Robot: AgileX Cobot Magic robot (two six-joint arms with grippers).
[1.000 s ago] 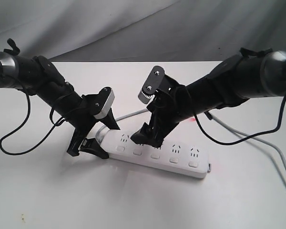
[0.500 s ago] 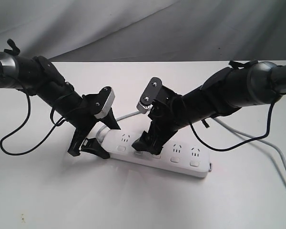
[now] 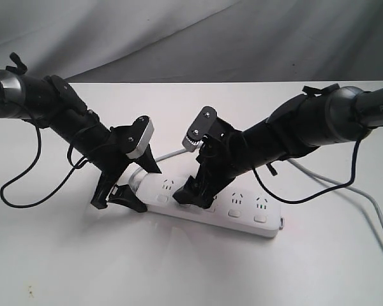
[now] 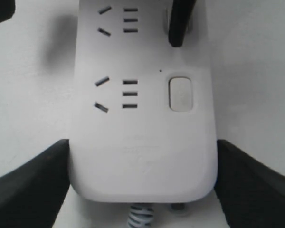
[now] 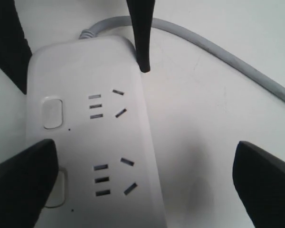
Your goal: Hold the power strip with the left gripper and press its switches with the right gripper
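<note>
The white power strip (image 3: 220, 205) lies flat on the table, and its cord end shows in the left wrist view (image 4: 142, 156). My left gripper (image 3: 142, 188) (image 4: 142, 185) is shut on that end, one black finger against each long side. My right gripper (image 3: 195, 191) (image 5: 142, 185) stands open above the strip. One of its fingers (image 5: 19, 185) (image 4: 178, 23) covers part of the second switch (image 5: 61, 190). The other finger (image 5: 266, 185) hangs over bare table beyond the strip. The first switch (image 4: 180, 94) (image 5: 52, 113) is uncovered. Further switches (image 3: 233, 213) line the near edge.
The strip's grey cord (image 5: 218, 47) leaves the held end and curves away behind it (image 3: 175, 153). A grey cable (image 3: 370, 201) trails off at the right. A black wire (image 3: 19, 191) loops under the left arm. Grey cloth (image 3: 191, 38) hangs behind the white table (image 3: 191, 274).
My right arm has swung lower, bringing its finger down over the second switch. The left gripper and the power strip have not moved.
</note>
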